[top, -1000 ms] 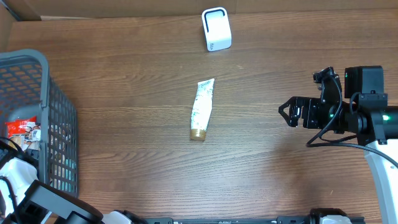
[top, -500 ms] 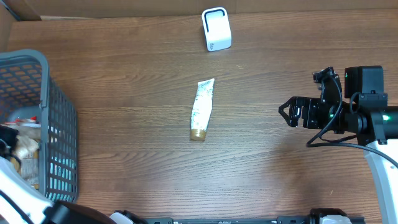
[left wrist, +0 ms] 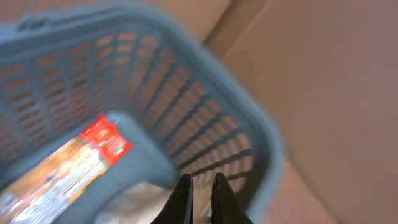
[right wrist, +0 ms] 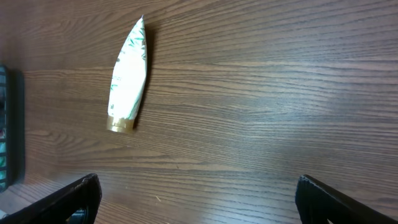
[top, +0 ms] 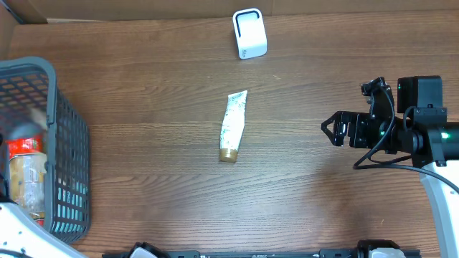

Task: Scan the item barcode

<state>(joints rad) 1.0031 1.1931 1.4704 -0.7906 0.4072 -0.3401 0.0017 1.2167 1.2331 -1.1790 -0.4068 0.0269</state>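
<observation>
The item, a white and green tube with a gold cap (top: 232,125), lies flat mid-table; the right wrist view has it at upper left (right wrist: 127,78). No barcode shows on it. A white scanner (top: 249,34) stands at the far edge. My right gripper (top: 330,131) hovers open to the right of the tube, its fingers wide apart over bare wood (right wrist: 198,196). My left gripper (left wrist: 202,186) is shut with nothing between its fingers, pointing into the grey basket (left wrist: 186,81). In the overhead view only a bit of the left arm (top: 14,229) shows.
The grey mesh basket (top: 68,143) stands at the table's left edge and holds a clear packet with a red label (top: 25,147), also seen by the left wrist (left wrist: 62,168). A brown cardboard wall (left wrist: 323,74) runs behind the basket and along the table's far edge.
My left arm has drawn back toward the lower left corner, so less of it shows from overhead. The tube, scanner and right arm have not moved.
</observation>
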